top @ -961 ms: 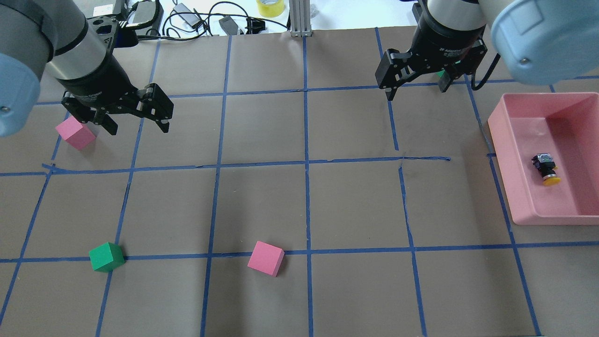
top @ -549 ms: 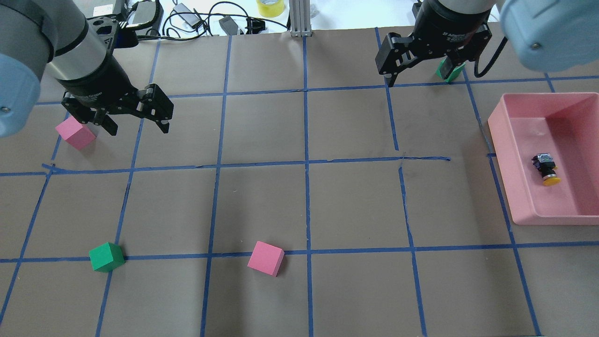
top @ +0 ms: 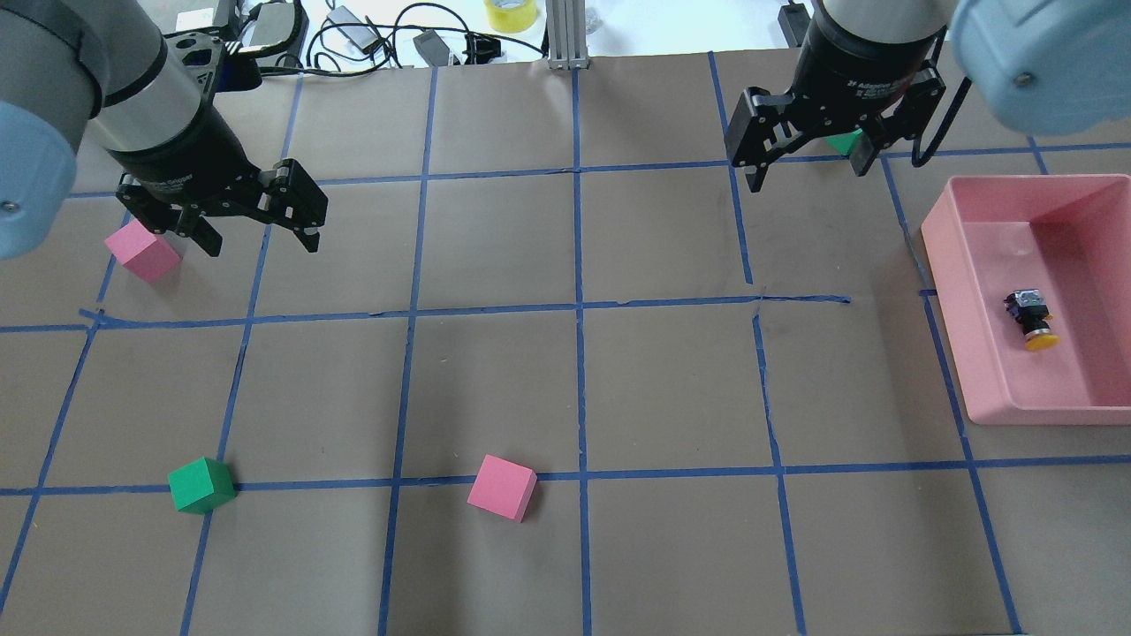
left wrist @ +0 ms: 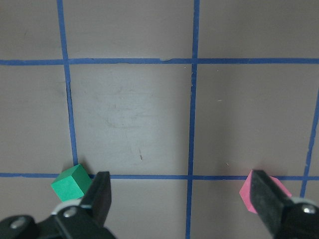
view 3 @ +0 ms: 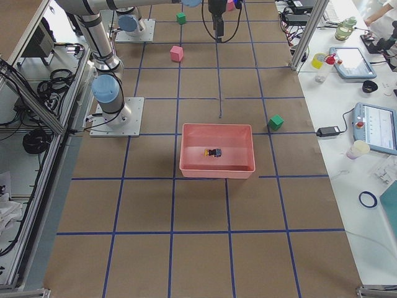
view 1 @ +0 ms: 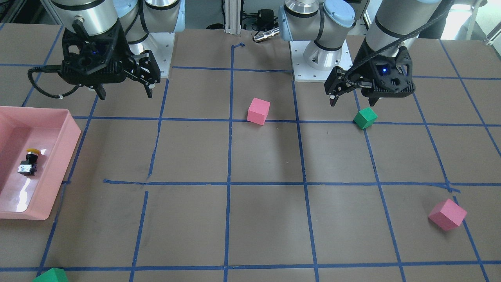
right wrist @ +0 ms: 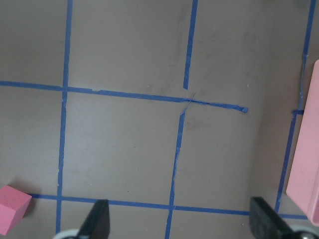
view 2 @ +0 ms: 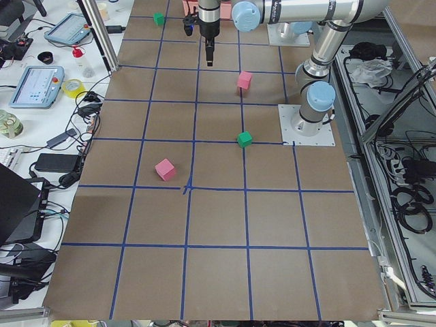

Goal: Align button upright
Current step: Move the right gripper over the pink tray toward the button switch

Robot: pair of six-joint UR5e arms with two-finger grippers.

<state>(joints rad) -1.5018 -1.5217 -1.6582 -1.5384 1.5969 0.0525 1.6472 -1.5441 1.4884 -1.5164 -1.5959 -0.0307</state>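
One yellow-capped button [top: 1029, 320] lies sideways in pink tray [top: 1025, 183].

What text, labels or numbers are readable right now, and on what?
"2F Adaptive": white print on the black right hand, overhead view; remainder blurred.
White print on the black left hand: too blurred.
Grey tablet screens in the side views: too small.
The yellow-capped push button: no readable marking.
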